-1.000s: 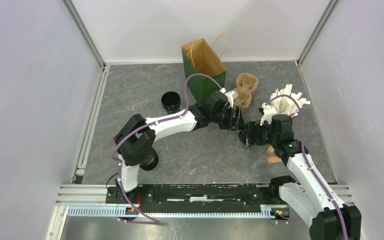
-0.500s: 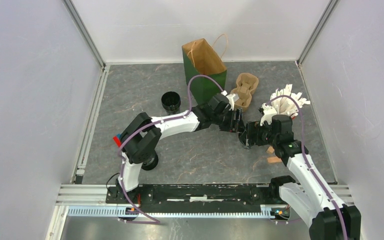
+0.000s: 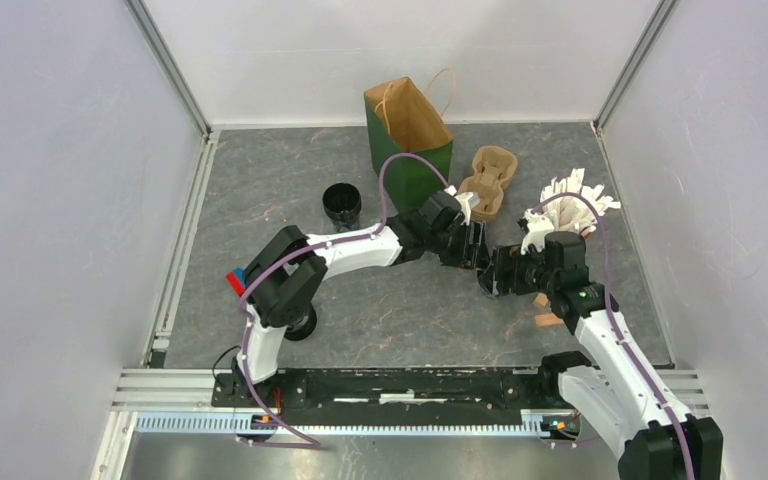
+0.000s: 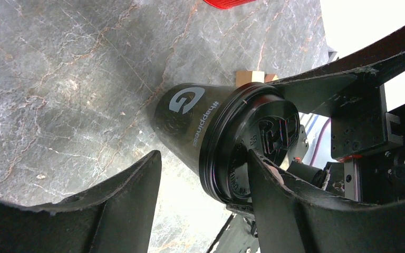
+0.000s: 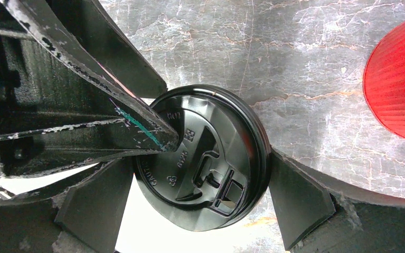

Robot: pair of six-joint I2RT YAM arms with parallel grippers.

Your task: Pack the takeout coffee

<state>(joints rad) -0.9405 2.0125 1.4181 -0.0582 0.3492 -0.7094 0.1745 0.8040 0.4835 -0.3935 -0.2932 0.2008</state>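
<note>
A takeout coffee cup [image 4: 187, 113], black with a black lid [image 5: 205, 168], hangs tilted on its side just above the table. My right gripper [image 5: 203, 176] is open around it, one finger [image 5: 300, 200] on each side of the lid rim. My left gripper [image 4: 204, 158] straddles the same cup and is open: one finger [image 4: 274, 200] rests on the lid's face, the other [image 4: 132, 195] stands off the cup's side. From above, both grippers meet mid-table [image 3: 487, 265]. A second black cup [image 3: 341, 203] stands to the left, and a third [image 3: 300, 322] is half hidden under my left arm.
The green paper bag [image 3: 410, 135] stands open at the back centre. Beside it lies the tan pulp carrier [image 3: 490, 180]. The red cup [image 5: 398, 89] of white packets [image 3: 572, 198] is right of the grippers. Small wooden pieces [image 3: 543, 310] lie by my right arm.
My left arm has lowered slightly, and its jaws have narrowed a little around the cup. The right gripper has stayed put with the cup.
</note>
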